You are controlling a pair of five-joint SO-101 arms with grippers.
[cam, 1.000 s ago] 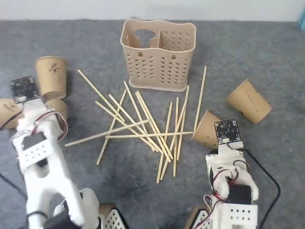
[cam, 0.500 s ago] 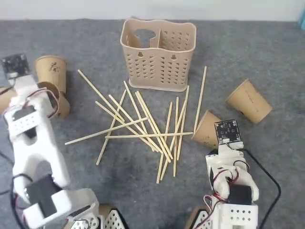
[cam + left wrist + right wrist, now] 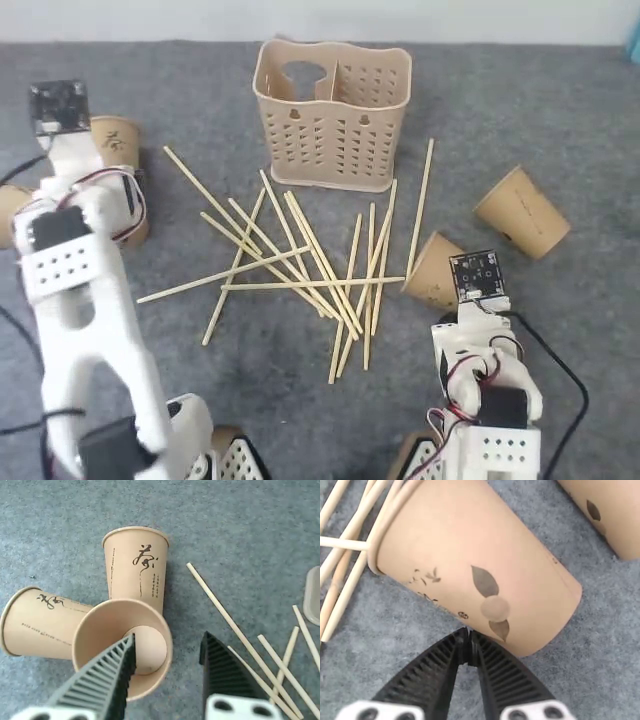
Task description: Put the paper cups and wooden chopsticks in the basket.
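In front of the basket (image 3: pixel 333 115), high view: wooden chopsticks (image 3: pixel 300 262) lie scattered, a tipped paper cup (image 3: pixel 522 212) off to its right. Left wrist view: left gripper (image 3: pixel 167 645) spread wide, straddling the rim of a lying open-mouthed cup (image 3: pixel 145 647), nothing gripped. Right wrist view: right gripper (image 3: pixel 469 635) closed, empty, tips against the leaf-print cup (image 3: pixel 470 565).
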